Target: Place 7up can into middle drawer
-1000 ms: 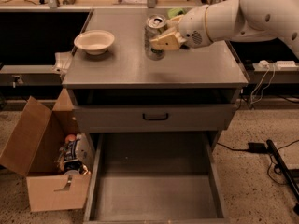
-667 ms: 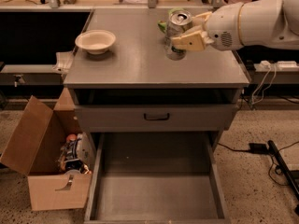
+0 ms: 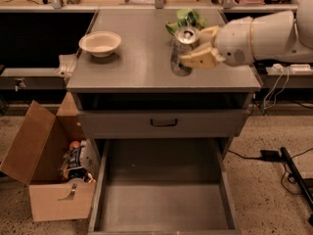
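Note:
The 7up can, silver with a pull-tab top, is upright over the front right part of the grey cabinet top. My gripper comes in from the right and is shut on the can, one cream finger in front of it and one behind. The middle drawer is pulled wide open low at the front, its flat grey floor bare. It lies below and in front of the can.
A cream bowl sits on the top at the left. A green snack bag lies behind the can. A closed drawer front with a black handle is above the open drawer. A cardboard box stands at the left. Cables lie on the floor at the right.
My gripper has carried the can to the right and then toward the front edge of the cabinet top. The green bag behind it has come into view.

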You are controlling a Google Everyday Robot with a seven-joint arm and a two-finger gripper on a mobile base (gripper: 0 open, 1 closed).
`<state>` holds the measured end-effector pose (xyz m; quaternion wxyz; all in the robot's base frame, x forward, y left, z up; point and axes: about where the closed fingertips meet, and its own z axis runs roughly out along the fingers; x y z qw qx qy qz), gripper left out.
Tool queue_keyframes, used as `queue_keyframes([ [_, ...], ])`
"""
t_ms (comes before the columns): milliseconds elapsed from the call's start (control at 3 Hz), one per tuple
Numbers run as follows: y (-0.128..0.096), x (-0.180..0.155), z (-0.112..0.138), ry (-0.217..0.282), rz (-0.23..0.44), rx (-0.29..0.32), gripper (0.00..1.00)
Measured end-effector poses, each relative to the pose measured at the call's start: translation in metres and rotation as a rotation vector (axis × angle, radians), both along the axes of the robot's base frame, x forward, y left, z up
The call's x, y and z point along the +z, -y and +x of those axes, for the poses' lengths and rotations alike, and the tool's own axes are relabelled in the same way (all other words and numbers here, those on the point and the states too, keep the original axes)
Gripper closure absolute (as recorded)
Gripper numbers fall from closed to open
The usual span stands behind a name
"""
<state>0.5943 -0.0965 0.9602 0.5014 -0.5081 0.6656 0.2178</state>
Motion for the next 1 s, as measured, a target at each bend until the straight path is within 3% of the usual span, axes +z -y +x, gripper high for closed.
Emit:
queue_keyframes([
  [333,0.001,-0.055,-0.033,0.001,-0.068,0.232,1.00],
  [667,0.013,-0.108,-0.051,-0.039,-0.141,0.352,1.00],
  [1000,0.015,-0.117,-0.057,-0.047,-0.156,0.384,1.00],
])
